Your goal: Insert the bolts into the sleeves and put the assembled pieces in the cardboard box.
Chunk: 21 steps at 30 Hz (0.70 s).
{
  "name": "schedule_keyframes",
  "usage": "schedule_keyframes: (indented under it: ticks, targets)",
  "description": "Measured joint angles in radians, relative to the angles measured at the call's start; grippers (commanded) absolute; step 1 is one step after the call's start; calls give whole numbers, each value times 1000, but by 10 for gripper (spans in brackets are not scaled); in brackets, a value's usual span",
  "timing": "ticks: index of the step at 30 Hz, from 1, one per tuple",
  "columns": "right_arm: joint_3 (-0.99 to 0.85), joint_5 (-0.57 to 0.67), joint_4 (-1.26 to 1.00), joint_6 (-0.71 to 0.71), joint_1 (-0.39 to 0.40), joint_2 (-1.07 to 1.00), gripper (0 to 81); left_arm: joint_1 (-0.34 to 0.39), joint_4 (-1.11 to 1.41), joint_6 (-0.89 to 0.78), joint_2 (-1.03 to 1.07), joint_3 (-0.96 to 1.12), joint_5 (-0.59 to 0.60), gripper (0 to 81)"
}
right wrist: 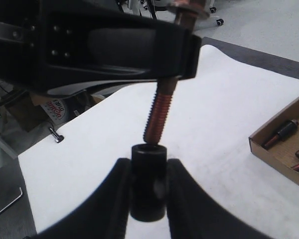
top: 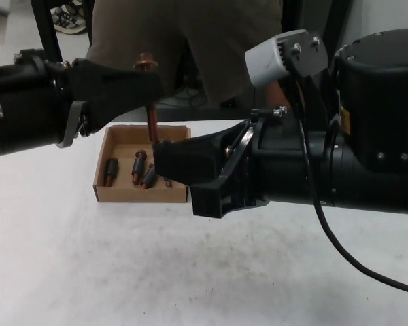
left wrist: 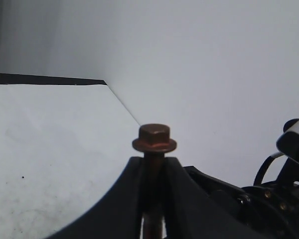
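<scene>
The left pincer (left wrist: 153,167) clamps the copper bolt (left wrist: 154,139) upright, its tip at the mouth of the black sleeve (right wrist: 148,157) squeezed in the right pincer (right wrist: 148,177). Keep both axes aligned, pressing straight down; the cardboard box (top: 141,193) sits just beyond.

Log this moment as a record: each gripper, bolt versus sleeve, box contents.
Left gripper: shut on copper-coloured hex-head bolt, held upright
Right gripper: shut on black cylindrical sleeve
Alignment: bolt's threaded tip at the sleeve's mouth, shank mostly outside
Cardboard box: on white bench, several assembled pieces inside
</scene>
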<state>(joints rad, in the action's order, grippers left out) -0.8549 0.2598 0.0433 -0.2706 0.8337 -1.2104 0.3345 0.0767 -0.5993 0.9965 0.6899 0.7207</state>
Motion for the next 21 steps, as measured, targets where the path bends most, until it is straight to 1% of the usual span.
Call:
schedule_keyframes:
  ticks: [5, 10, 21]
  targets:
    - [0, -7, 1, 0, 0, 0, 2, 21, 2, 0, 0, 0, 0, 8]
    - [0, -12, -6, -9, 0, 0, 2, 23, 0, 0, 0, 0, 0, 8]
    - [-2, -88, -13, -48, 4, 0, 2, 24, 0, 12, 0, 0, -9, 8]
